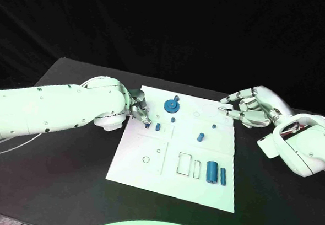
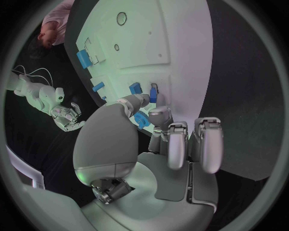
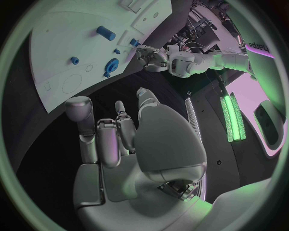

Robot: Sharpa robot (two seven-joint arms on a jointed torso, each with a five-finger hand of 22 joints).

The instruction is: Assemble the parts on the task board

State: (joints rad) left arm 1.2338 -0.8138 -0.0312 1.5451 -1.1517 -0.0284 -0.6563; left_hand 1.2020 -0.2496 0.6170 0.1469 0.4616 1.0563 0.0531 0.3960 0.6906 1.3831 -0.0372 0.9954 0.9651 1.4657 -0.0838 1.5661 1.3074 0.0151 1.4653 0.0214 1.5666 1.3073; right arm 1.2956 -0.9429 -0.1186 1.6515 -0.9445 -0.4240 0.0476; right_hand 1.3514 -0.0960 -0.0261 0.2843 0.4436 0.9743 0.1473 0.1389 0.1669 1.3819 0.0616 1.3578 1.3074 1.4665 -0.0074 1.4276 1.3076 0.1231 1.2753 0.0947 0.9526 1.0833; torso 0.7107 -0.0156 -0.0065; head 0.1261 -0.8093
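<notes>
On your far left in the head view, the left arm (image 1: 43, 110) reaches in over the black table (image 1: 71, 73), and the left hand (image 1: 137, 108) sits at the left edge of the white board (image 1: 175, 172). Its fingertips pinch a small blue peg (image 1: 146, 123); the left wrist view shows the same peg (image 2: 153, 92) upright between two fingertips, with most of it hidden by them, so you cannot make out whether it sits in a hole. Just beside it lies a second small blue piece (image 1: 157, 127).

Moving right, a blue gear-shaped part (image 1: 171, 106) stands near the board's far edge, partly overlapped by its own knob. Below it a tiny blue piece (image 1: 172, 120) is too small to identify. Near the board's middle another short blue piece (image 1: 201, 135) stands, and towards the near right two blue cylinders (image 1: 218, 172) lie side by side next to rectangular outlines.

On your right, the right hand (image 1: 251, 105) hovers past the board's far right corner, fingers curled in loosely and holding nothing; the right wrist view shows its palm (image 3: 153, 144) bare, fingers apart from the board.
</notes>
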